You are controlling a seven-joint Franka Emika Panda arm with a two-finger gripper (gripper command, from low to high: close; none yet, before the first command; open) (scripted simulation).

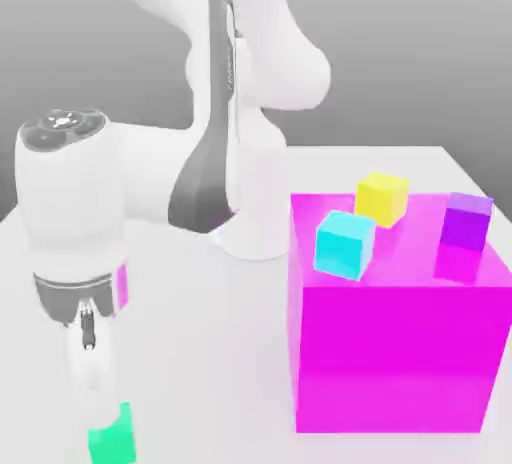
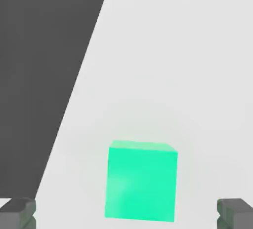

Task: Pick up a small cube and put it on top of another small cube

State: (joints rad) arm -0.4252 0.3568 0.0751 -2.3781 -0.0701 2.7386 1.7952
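Green cube sits on the white table at the exterior view's lower left, partly hidden behind the gripper & cut off by the frame edge. Arm bends down, hand pointing straight at the table just above the cube. Hand view: fingertips spread wide either side of the cube, not touching. Cyan cube sits atop the magenta block, w/ yellow cube & purple cube nearby.
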